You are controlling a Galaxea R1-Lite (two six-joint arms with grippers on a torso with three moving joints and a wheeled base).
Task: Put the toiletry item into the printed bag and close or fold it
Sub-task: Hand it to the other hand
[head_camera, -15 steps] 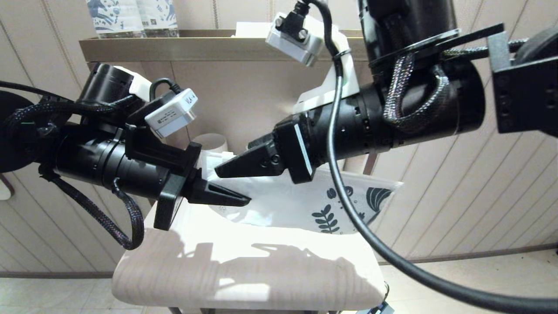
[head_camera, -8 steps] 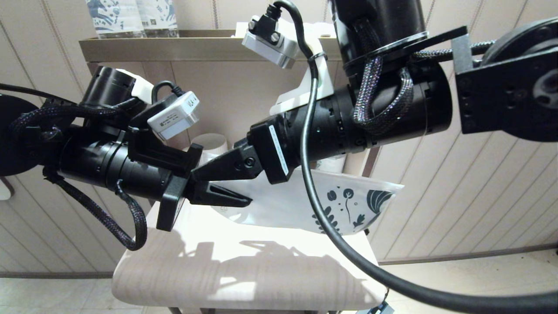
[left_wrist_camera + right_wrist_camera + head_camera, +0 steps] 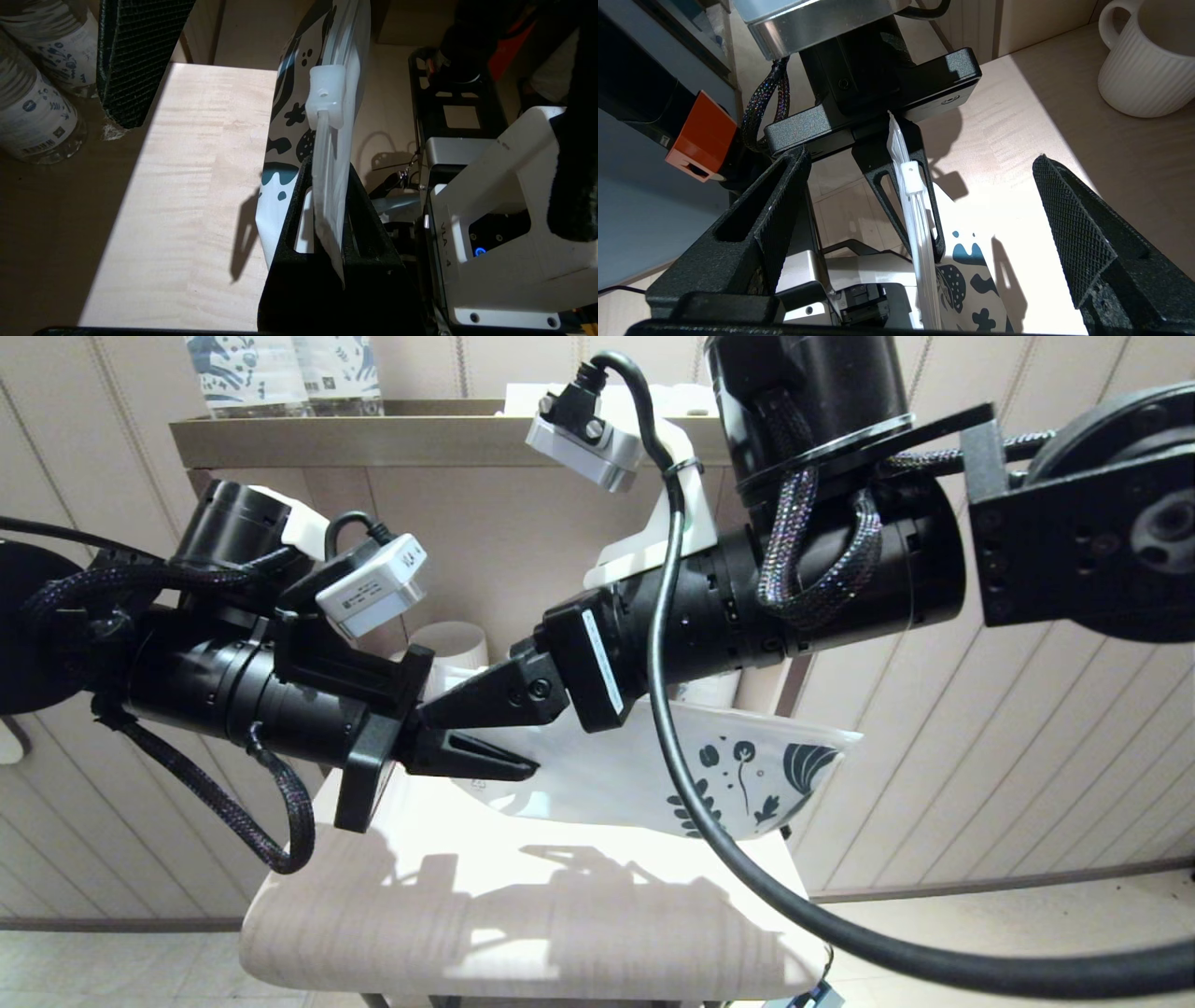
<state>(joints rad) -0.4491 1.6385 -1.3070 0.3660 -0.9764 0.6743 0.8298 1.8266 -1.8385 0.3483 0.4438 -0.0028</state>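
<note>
Two grippers meet over the pale wooden surface [image 3: 523, 933]. Left gripper [image 3: 504, 761] is clamped on the flat frosted-white pouch with dark teal leaf prints [image 3: 653, 770], held edge-up; right gripper [image 3: 920, 224], at its 12 o'clock, stands wide, straddling the pouch's white zip slider [image 3: 911, 179].

The head camera looks forward and down at the wooden surface [image 3: 523, 933] from close. Both wrist cameras look along their fingers, very near, and share the printed bag [image 3: 336, 116] edge.
</note>
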